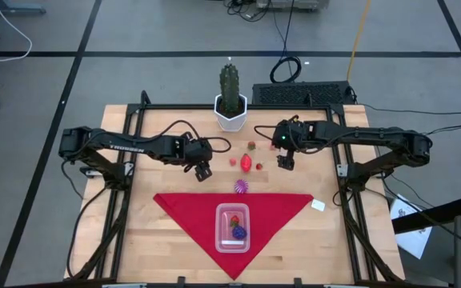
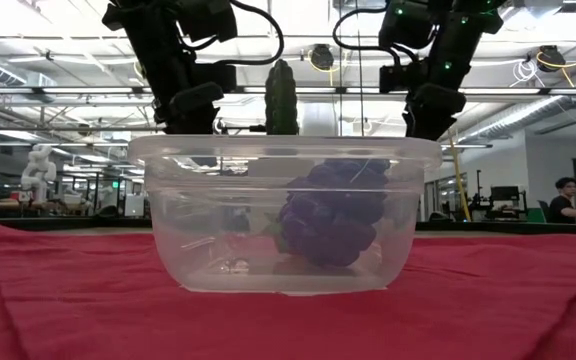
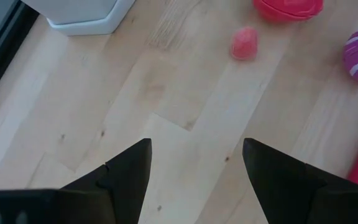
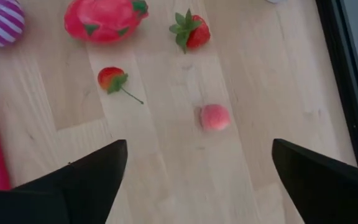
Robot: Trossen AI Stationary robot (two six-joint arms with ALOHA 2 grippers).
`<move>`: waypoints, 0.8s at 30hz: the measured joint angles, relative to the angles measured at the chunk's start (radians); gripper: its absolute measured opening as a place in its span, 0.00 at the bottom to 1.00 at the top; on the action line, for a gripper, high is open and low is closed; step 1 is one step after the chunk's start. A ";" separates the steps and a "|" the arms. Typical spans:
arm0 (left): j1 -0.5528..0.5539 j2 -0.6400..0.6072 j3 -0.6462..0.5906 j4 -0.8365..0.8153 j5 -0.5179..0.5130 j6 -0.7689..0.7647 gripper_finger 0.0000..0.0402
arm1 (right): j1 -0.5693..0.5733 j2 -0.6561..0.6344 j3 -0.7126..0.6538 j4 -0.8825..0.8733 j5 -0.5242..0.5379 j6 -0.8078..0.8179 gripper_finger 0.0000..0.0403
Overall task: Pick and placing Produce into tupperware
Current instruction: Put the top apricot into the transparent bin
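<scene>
Nearest me, the clear tupperware (image 1: 232, 227) sits on the red triangular cloth (image 1: 182, 210), holding a dark purple berry cluster (image 2: 333, 212) and a red strawberry (image 1: 232, 219). Just beyond the cloth's far edge lies the purple-white striped ball (image 1: 241, 187). Past it on the bare wooden table (image 1: 142, 240) are the big pink fruit (image 4: 105, 20), a small pink piece (image 3: 243, 43), a cherry with a stem (image 4: 112, 79), a strawberry (image 4: 191, 32) and a little peach (image 4: 214, 117). My left gripper (image 1: 203, 170) hovers beside the produce, fingers parted and empty. My right gripper (image 1: 285, 162) hangs on the other side, spread wide, empty. Farthest stands the cactus (image 1: 230, 88) in its white pot (image 1: 230, 118).
</scene>
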 joint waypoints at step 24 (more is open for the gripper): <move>0.000 0.000 0.000 0.022 0.000 0.013 0.64 | -0.160 0.293 0.000 0.152 -0.132 -0.192 0.98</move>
